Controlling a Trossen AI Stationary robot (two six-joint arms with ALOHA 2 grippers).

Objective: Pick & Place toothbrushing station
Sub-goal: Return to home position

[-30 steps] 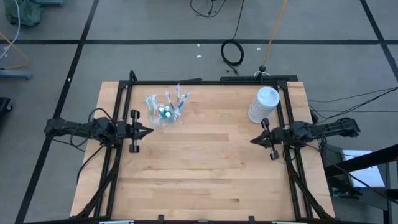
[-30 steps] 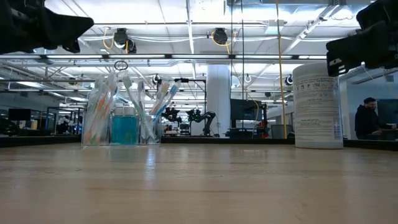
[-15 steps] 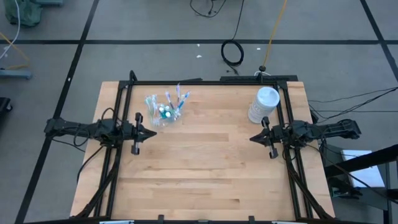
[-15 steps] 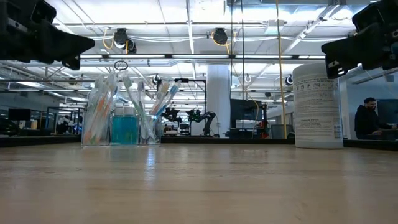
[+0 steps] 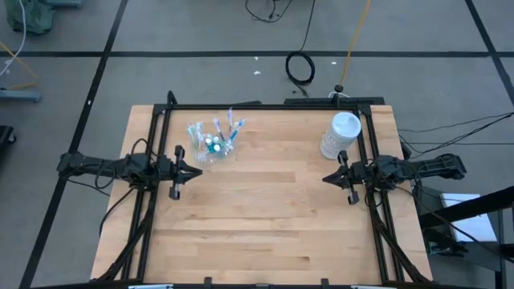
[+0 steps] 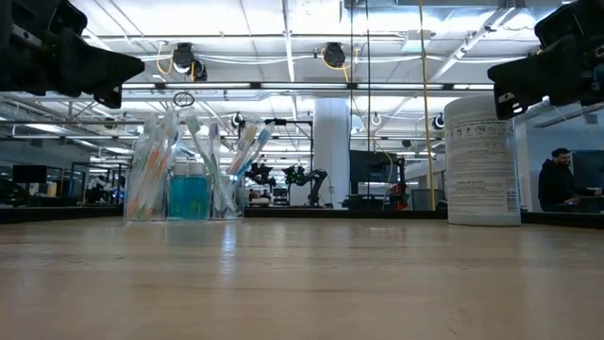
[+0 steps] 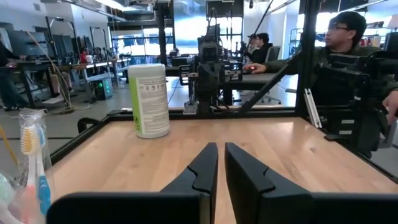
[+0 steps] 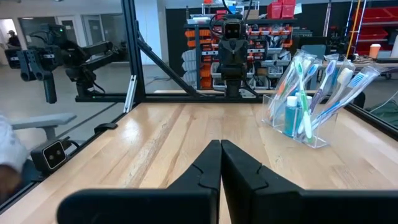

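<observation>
Clear organizer bristles with pastel toothbrushes (both arms' jaws pinched together, empty).

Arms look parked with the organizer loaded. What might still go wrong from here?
The left gripper sits close beside the clear organizer, whose toothbrushes lean out past its rim; a stray swing could snag one and tip it. The right gripper hangs near the tall white container, which stands by the table's edge, so a bump might push it off.
</observation>
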